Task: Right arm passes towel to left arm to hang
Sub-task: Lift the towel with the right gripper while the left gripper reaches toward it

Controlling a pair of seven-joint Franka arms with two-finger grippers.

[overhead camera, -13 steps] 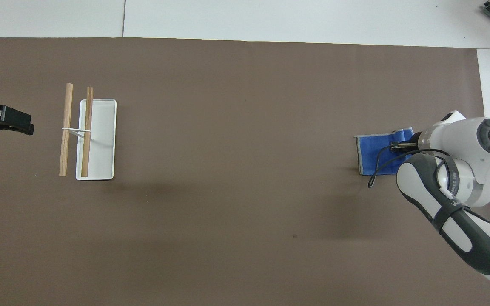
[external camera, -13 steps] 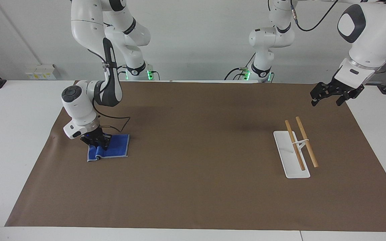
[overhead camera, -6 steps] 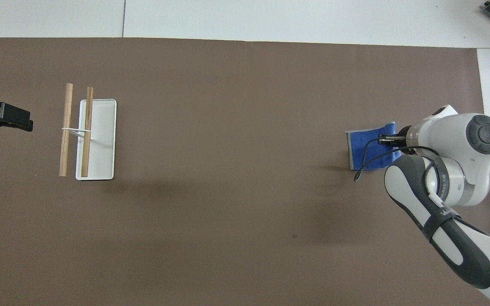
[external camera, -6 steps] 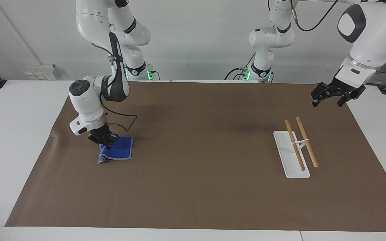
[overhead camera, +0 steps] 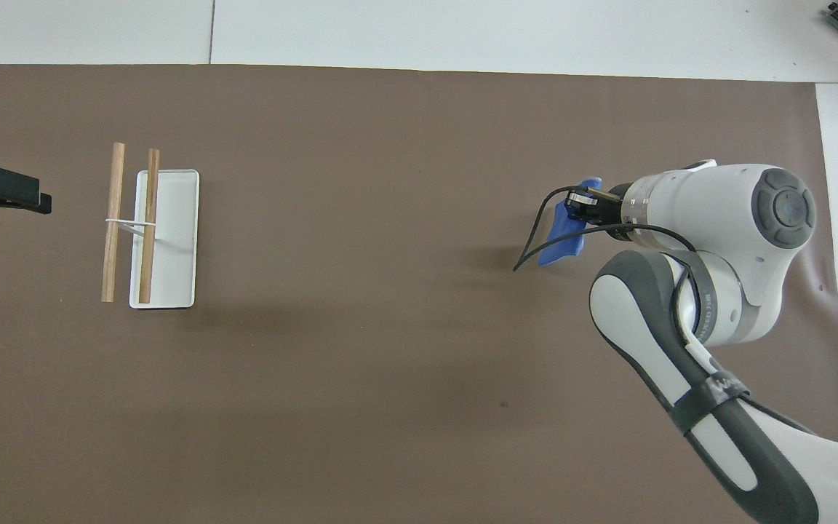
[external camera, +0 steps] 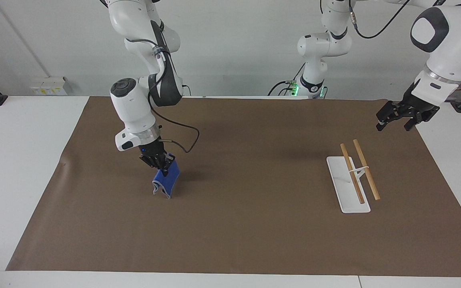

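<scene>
and up it comes! my right jaws (external camera: 162, 165) clamp the towel (external camera: 165, 182), now dangling clear of the table (external camera: 254, 240); left jaws (external camera: 401, 117) wait open near the rack (external camera: 348, 188), handover next.

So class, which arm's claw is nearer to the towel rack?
Left. The left claw hovers open just past the rack's end; the right claw, holding the towel, is toward the table's right-arm end.

A robotics lab: two white robot arms (external camera: 142, 100) stand at a white table (external camera: 18, 160) covered by a brown mat (external camera: 234, 224), with bare white walls and trailing cables near the arms' bases.
</scene>
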